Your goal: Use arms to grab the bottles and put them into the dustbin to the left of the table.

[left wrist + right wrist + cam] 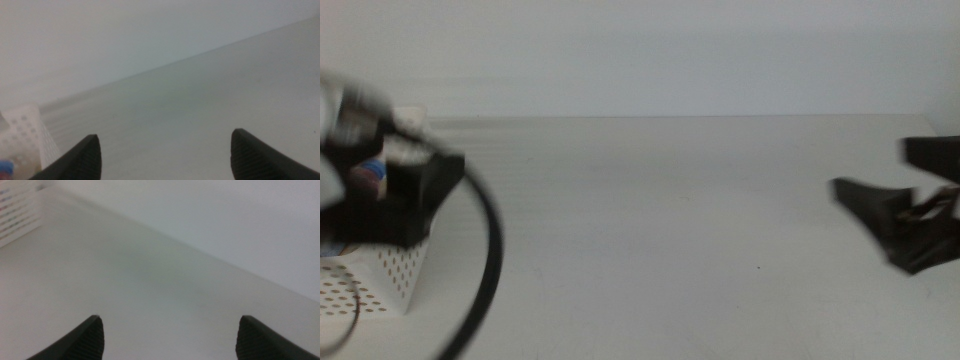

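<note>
Both pincers gaped empty, left pincer (pixel 415 195) over the dustbin (pixel 395 275), right pincer (pixel 900 215) idle above the bare surface (pixel 660 230); no bottle left to grip.

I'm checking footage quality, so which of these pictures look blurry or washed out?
Middle view: the left hand over the basket is smeared by motion blur; the right hand is softer-edged. Left wrist view: hazy, pale, low contrast; table nearly featureless. Right wrist view: equally soft and washed out.
</note>
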You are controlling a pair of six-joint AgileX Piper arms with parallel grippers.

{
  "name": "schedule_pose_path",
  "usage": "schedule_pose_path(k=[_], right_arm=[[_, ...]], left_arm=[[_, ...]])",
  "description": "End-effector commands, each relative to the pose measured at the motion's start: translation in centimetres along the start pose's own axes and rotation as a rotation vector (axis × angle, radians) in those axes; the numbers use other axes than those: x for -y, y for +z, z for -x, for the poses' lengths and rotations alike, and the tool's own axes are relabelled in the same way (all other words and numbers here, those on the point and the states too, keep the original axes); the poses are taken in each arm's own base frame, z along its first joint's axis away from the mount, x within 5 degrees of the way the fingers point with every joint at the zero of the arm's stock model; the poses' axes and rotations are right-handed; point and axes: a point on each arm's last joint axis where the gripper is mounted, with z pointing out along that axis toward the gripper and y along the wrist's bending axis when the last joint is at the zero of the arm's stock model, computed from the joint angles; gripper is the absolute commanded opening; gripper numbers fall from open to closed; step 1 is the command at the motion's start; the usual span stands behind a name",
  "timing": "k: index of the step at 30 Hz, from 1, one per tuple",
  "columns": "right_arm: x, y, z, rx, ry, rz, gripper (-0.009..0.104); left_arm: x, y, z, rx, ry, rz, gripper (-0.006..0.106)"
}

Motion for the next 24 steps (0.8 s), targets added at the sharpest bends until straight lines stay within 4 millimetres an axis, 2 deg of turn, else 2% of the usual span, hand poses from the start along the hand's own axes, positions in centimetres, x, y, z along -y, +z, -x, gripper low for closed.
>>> schedule_pose_path(k=[1,4,6,9,13,19,24], right_arm=[[1.4,-1.5,1.0,0.114,0.004,-0.082,0.079],[2.7,-3.3,-0.9,0.123,0.031,-0.195,0.079],[3.0,-4.6,-2.9,0.125,0.046,-0.258,0.079],[2.6,-6.3,-6.3,0.136,0.063,-0.319,0.079],[1.8,-7.8,-9.7,0.186,0.093,-0.359,0.079],[0.8,-8.3,-13.1,0.257,0.19,-0.359,0.079],[0.4,-8.3,-15.2,0.292,0.187,-0.371,0.079]], left_arm=[[0.0,-1.3,0.0,0.148,-0.034,0.01,0.081],[0.1,-2.3,-2.6,0.15,-0.036,0.018,0.081],[0.0,-3.0,-4.5,0.144,-0.043,0.049,0.081],[-0.6,-4.3,-6.8,0.168,-0.061,0.136,0.081],[-0.9,-5.7,-9.5,0.209,-0.079,0.25,0.081],[-0.5,-6.2,-13.3,0.242,-0.098,0.292,0.081],[-0.2,-5.9,-16.1,0.249,-0.102,0.32,0.081]])
